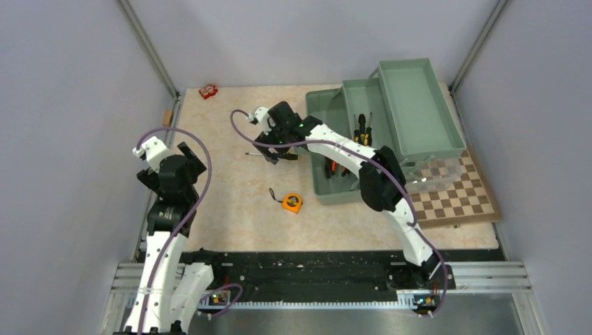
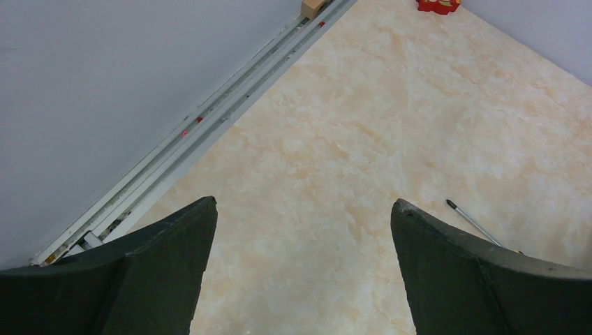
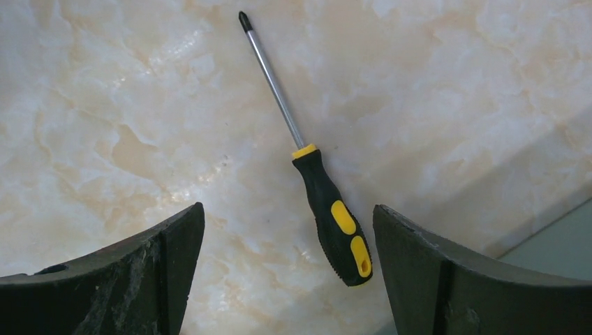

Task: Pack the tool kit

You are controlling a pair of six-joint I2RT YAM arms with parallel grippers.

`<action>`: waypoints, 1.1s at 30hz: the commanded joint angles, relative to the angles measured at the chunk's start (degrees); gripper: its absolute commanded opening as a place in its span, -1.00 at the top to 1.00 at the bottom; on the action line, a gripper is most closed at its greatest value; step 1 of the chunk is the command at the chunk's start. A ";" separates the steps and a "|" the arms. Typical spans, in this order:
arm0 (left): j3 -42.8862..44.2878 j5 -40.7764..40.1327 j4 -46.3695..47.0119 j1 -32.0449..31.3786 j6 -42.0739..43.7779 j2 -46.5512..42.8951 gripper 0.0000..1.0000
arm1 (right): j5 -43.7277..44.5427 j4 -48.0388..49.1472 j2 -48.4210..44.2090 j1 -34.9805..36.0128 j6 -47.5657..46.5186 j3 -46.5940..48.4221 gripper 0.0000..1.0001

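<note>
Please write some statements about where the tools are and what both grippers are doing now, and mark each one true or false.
1. The yellow-and-black screwdriver lies on the marble-patterned table, under the open right gripper. True.
2. The small orange tape measure is inside the sage-green plastic toolbox. False: it lies on the table, left of the toolbox.
3. The left gripper is shut on a tool. False: it is open and empty.
4. Some black-handled tools lie in the toolbox. True.

Sage-green toolbox [image 1: 322, 106] open at right; yellow-black screwdriver [image 3: 322, 188] flat just left of it; orange tape measure [image 1: 292, 203] apart, nearer.
</note>
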 commanded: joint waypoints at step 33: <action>-0.22 -0.06 2.08 -0.21 0.75 -1.23 -0.98 | 2.62 -10.51 8.71 7.94 -1.00 3.34 0.61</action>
